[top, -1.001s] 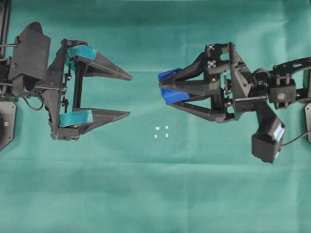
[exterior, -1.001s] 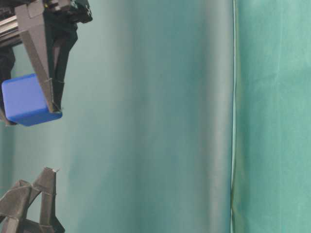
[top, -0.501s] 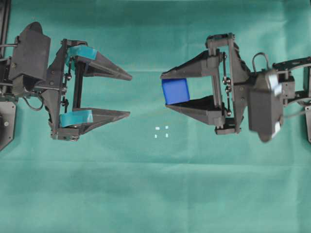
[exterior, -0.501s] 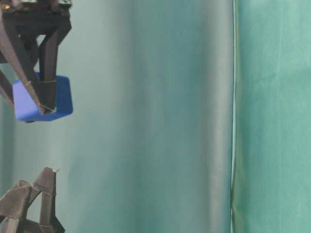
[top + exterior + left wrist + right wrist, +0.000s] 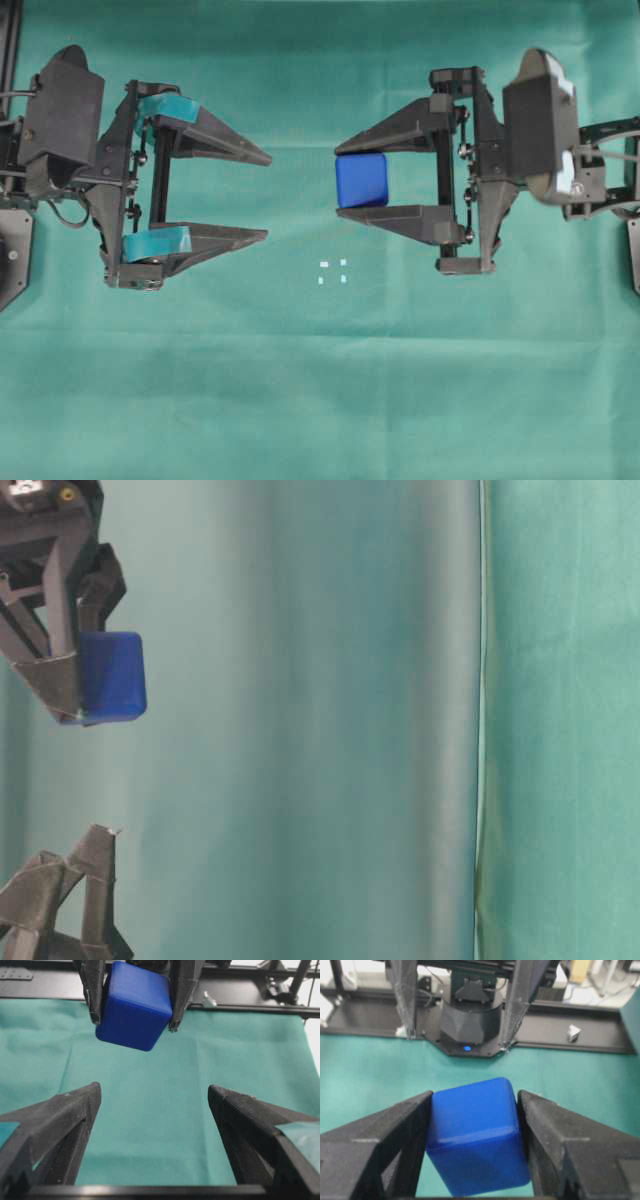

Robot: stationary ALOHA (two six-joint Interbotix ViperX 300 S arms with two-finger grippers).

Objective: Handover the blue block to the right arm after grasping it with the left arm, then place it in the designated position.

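No brand, label or legible writing anywhere in view; no containers either. Only green cloth spread flat, black rig frame along its far edge in the left wrist view.

Blue block: small, bright blue, matte, with softly rounded edges and corners; faces plain in every view, no marking to be made out. Clamped between the two black fingers of the right gripper, one finger pressed against each of two opposite faces, held clear above the cloth. From the right wrist view, block filling the gap between the fingers, slightly skewed. From the left wrist view, same block hanging tilted, one corner lowest. At table level, block protruding past the fingertips.

Relative to the block: designated position, four tiny white marks in a square, on the cloth below it in the overhead view and a little toward the left arm, not under it. Left gripper well apart from the block, facing it, teal tape bands on the fingers, jaws spread wide with nothing between them.
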